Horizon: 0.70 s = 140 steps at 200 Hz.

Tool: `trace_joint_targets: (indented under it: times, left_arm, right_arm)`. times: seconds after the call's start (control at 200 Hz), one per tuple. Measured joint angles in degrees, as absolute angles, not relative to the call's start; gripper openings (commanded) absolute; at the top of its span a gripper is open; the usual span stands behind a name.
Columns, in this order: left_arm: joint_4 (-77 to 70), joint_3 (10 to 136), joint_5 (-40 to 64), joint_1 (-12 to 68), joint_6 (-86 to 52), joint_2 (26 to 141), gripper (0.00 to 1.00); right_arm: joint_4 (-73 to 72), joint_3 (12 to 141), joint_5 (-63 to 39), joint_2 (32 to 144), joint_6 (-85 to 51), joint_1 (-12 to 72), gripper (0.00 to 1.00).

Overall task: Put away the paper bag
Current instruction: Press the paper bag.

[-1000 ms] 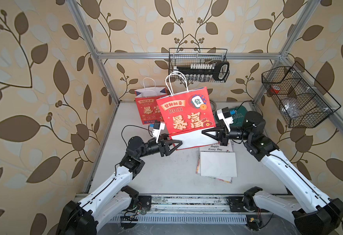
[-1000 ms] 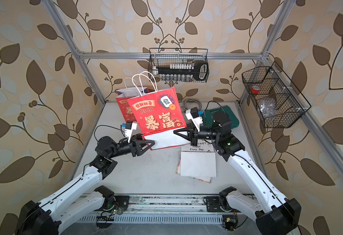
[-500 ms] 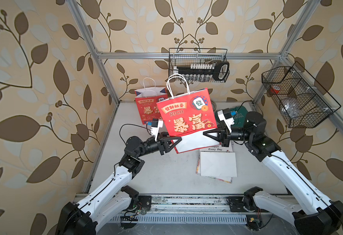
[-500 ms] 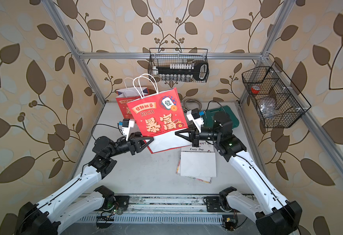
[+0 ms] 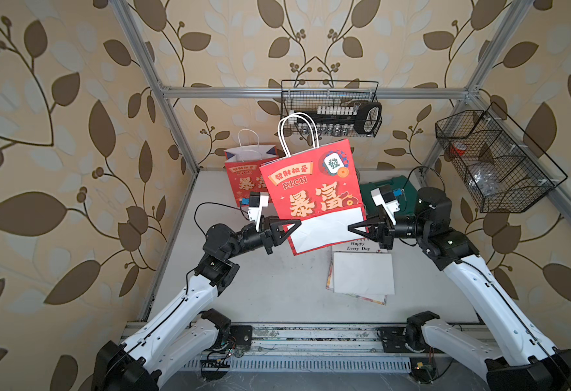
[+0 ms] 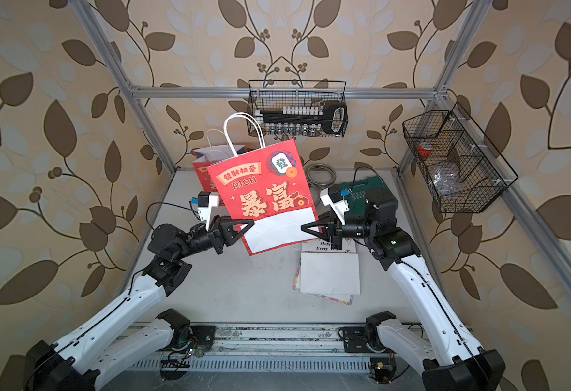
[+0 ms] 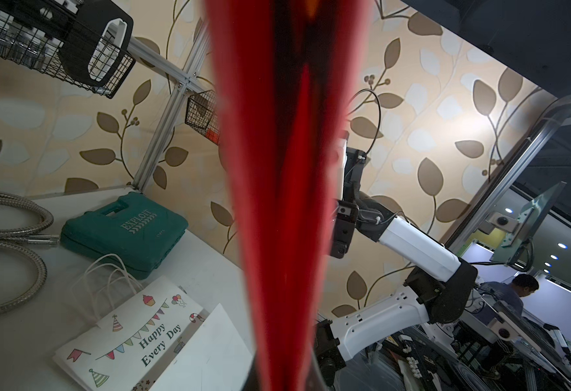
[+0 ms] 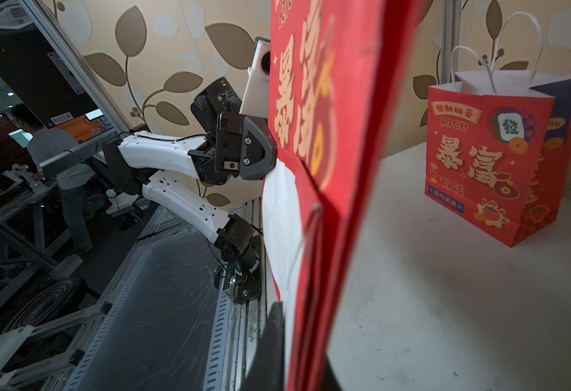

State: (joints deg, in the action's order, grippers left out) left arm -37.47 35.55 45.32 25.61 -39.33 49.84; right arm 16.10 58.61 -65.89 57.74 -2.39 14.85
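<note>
A red paper bag (image 5: 311,189) printed with gold Chinese characters and the word RICH is held up between two robot arms over a pale grey table (image 5: 277,287). The bag is pressed flat, leans slightly to one side, and its white base panel is folded up against the printed face. Its white cord handles point up toward the back wall.

The left gripper (image 5: 294,224) is clamped on the bag's lower left edge beside the white panel. The right gripper (image 5: 351,227) is clamped on the lower right edge opposite it. Both reach in roughly level from either side. In the left wrist view the bag (image 7: 284,203) is seen edge-on, as a narrow red wedge.

A second red bag (image 5: 243,176) of the same design stands upright and open at the back left of the table, behind the held one. A white bag (image 5: 362,277) reading "Happy Every Day" lies flat on the table below the right gripper. A green tool case (image 7: 124,226) sits at the back right, with a coiled metal hose (image 6: 321,174) beside it.

A black wire basket (image 5: 331,108) hangs on the back frame rail. Another wire basket (image 5: 494,162) hangs on the right-hand side of the frame
</note>
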Motion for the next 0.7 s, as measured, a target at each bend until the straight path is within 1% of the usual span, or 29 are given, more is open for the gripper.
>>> trace_joint_targets:
  times: [0.08, 0.09, 0.12, 0.135, 0.155, 0.185, 0.21, 0.23, 0.275, 0.33, 0.495, 0.5, 0.515, 0.535, 0.545, 0.56, 0.585, 0.61, 0.63, 0.67, 0.7]
  left_arm:
    - [-37.2, 35.8, 46.1, 25.6, -39.2, 49.9, 0.00]
    - [-37.2, 35.8, 46.1, 25.6, -39.2, 49.9, 0.00]
    - [-37.2, 35.8, 46.3, 25.6, -39.2, 49.9, 0.00]
    - [-37.2, 35.8, 46.3, 25.6, -39.2, 49.9, 0.00]
    - [-37.2, 35.9, 46.3, 25.6, -39.2, 49.9, 0.00]
    - [-37.1, 35.9, 46.4, 25.6, -39.2, 50.0, 0.00]
    - [-37.1, 35.9, 46.4, 25.6, -39.2, 50.0, 0.00]
    - [-37.1, 35.9, 46.5, 25.6, -39.2, 50.1, 0.00]
    - [-36.9, 35.9, 46.7, 25.6, -39.2, 50.1, 0.00]
    - [-36.4, 36.0, 47.5, 25.6, -39.2, 50.4, 0.00]
    - [-34.7, 36.8, 48.1, 25.5, -38.9, 51.1, 0.00]
    - [-34.6, 36.8, 48.1, 25.5, -38.8, 51.1, 0.00]
    - [-34.4, 36.9, 48.1, 25.5, -38.7, 51.1, 0.00]
    - [-34.2, 37.0, 48.2, 25.5, -38.5, 51.1, 0.00]
    - [-34.1, 37.0, 48.2, 25.5, -38.3, 51.1, 0.00]
    - [-33.9, 37.1, 48.4, 25.5, -38.2, 51.1, 0.00]
    - [-33.4, 37.2, 49.1, 25.6, -37.8, 51.1, 0.00]
    - [-32.7, 37.2, 49.5, 25.6, -37.6, 51.1, 0.00]
    - [-32.1, 37.2, 49.8, 25.9, -37.4, 51.1, 0.00]
    - [-31.0, 37.2, 50.6, 26.0, -37.1, 51.1, 0.00]
    - [-30.3, 37.2, 50.9, 26.0, -36.8, 51.1, 0.00]
  right_arm:
    - [16.6, 58.6, -66.9, 57.9, -1.9, 14.7, 0.01]
    - [16.6, 58.6, -67.0, 57.9, -1.9, 14.7, 0.06]
    - [16.7, 58.7, -67.1, 57.9, -2.0, 14.7, 0.30]
    - [16.5, 58.7, -67.2, 57.9, -1.7, 14.7, 0.36]
    - [16.6, 58.7, -67.2, 57.9, -2.1, 14.7, 0.40]
    - [16.4, 58.7, -67.3, 58.1, -2.2, 14.7, 0.41]
    - [16.1, 58.8, -67.3, 58.2, -2.1, 14.7, 0.41]
    - [15.8, 58.9, -67.4, 58.3, -2.3, 14.7, 0.39]
    - [15.0, 59.2, -67.3, 58.7, -2.5, 14.7, 0.23]
    - [13.9, 59.5, -67.4, 59.3, -3.0, 14.7, 0.00]
    - [12.8, 60.9, -67.8, 61.4, -3.8, 14.7, 0.00]
    - [12.8, 60.9, -67.9, 61.5, -3.8, 14.7, 0.01]
    - [12.7, 60.9, -68.0, 61.6, -3.8, 14.6, 0.08]
    - [12.7, 60.9, -68.0, 61.6, -3.9, 14.6, 0.24]
    - [12.7, 61.0, -68.0, 61.7, -4.1, 14.5, 0.29]
    - [12.7, 61.0, -68.0, 61.7, -4.1, 14.5, 0.34]
    - [12.5, 61.1, -68.1, 61.8, -4.2, 14.6, 0.36]
    - [12.3, 61.4, -68.0, 61.9, -4.1, 14.6, 0.36]
    - [12.2, 61.5, -68.0, 61.9, -4.2, 14.6, 0.34]
    - [12.0, 62.0, -68.0, 62.0, -4.4, 14.6, 0.21]
    - [11.6, 62.3, -68.1, 62.0, -4.5, 14.6, 0.09]
